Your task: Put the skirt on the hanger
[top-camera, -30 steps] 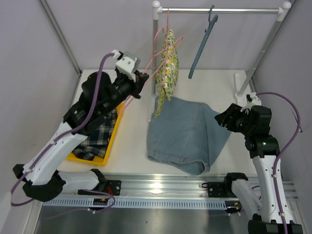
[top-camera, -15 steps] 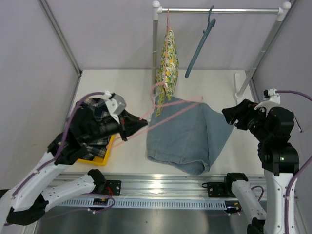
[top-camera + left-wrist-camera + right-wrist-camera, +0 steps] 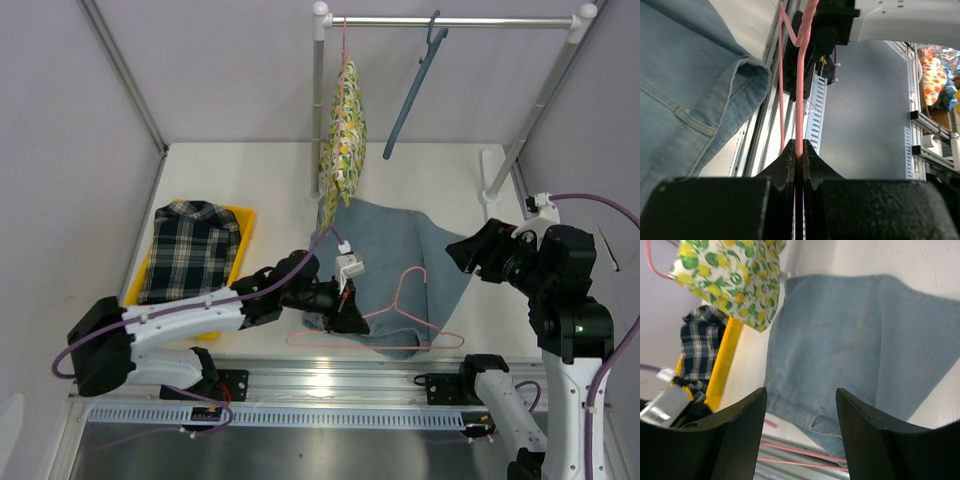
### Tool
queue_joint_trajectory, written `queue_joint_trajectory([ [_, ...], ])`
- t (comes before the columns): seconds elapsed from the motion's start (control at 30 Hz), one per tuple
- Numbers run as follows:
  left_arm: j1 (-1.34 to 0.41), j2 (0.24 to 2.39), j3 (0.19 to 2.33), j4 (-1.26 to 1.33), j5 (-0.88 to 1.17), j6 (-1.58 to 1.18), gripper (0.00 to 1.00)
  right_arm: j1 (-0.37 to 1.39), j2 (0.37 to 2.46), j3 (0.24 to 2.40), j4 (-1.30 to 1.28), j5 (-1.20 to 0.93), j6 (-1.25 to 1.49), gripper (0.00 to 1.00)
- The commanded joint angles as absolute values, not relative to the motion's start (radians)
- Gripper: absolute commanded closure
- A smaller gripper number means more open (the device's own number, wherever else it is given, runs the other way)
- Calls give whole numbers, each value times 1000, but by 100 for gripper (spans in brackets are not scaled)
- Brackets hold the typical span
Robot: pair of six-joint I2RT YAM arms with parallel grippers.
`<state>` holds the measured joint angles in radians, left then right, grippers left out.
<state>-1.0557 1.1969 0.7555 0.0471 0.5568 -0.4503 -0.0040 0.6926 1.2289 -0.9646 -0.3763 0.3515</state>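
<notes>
Update: left gripper (image 3: 797,150), pinched on the spare pink hanger (image 3: 801,75), just dragged it down from the rail (image 3: 450,20) over the denim skirt (image 3: 390,250). Skirt (image 3: 345,130) is not hung yet; right gripper (image 3: 800,392) open.

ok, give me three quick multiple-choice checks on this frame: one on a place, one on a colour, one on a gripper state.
1. The skirt is:
A) hanging from the rail
B) lying flat at the front edge
C) bunched up at far left

2. The hanger in the left gripper is:
A) blue-grey
B) pink
C) white

3. The right gripper is:
A) shut on cloth
B) shut on wire
C) open, holding nothing

Answers:
1 B, it lies flat at the front edge in the top view.
2 B, the left wrist view shows pink wire pinched in the gripper.
3 C, its fingers stand apart with the denim skirt seen beyond.
</notes>
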Motion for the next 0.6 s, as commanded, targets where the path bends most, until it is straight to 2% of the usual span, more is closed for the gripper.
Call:
queue_joint_trajectory([
  [0.0, -1057, 1278, 735, 307, 658, -538, 100, 38, 690, 1186, -991, -434, 325, 39],
  [0.17, -1008, 1431, 710, 415, 693, -593, 100, 145, 658, 1057, -956, -374, 376, 41],
  [0.27, -960, 1506, 683, 534, 747, -647, 100, 268, 640, 1002, -916, -286, 437, 43],
  [0.57, -933, 1606, 652, 609, 796, -670, 100, 674, 647, 899, -882, 43, 587, 45],
])
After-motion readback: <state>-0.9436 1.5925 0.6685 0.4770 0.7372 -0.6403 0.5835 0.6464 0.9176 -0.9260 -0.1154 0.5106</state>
